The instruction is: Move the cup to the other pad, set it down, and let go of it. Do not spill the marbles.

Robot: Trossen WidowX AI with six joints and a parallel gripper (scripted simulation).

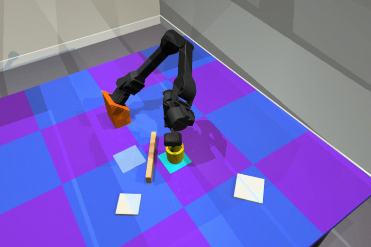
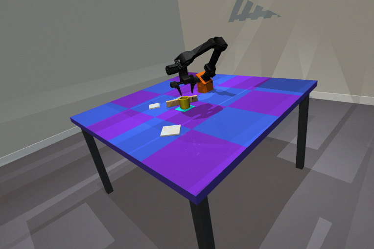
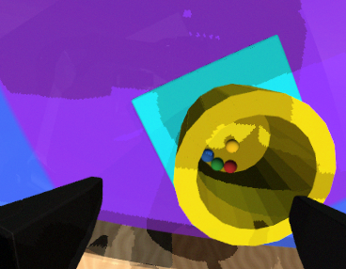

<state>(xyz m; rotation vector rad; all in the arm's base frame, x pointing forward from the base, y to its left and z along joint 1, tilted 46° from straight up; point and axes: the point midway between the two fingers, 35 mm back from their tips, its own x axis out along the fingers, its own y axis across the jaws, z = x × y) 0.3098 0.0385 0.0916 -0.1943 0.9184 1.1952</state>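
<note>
The yellow cup [image 1: 175, 157] [image 2: 184, 103] [image 3: 316, 110] stands upright on the cyan pad [image 1: 171, 169] [image 2: 178, 108] [image 3: 149, 109]. In the wrist view, a blue marble [image 3: 207, 155], a green marble [image 3: 217, 164], a red marble [image 3: 230, 166] and a yellow-orange marble [image 3: 232, 146] lie inside it at the bottom. My gripper [image 2: 186, 94] [image 3: 198, 199] is open and empty, its fingertips just above the cup's rim. One fingertip overlaps the rim in the wrist view. The pale blue pad [image 1: 128, 159] is bare; the bar hides it in the exterior view.
A wooden bar [image 1: 150, 160] [image 2: 172, 102] [image 3: 131, 261] stands between the two pads, close beside the cyan pad. One white tile [image 1: 128, 204] [image 2: 153, 106] and another white tile [image 1: 249, 188] [image 2: 170, 130] lie farther out. An orange block [image 1: 121, 118] [image 2: 205, 87] is at the arm's base.
</note>
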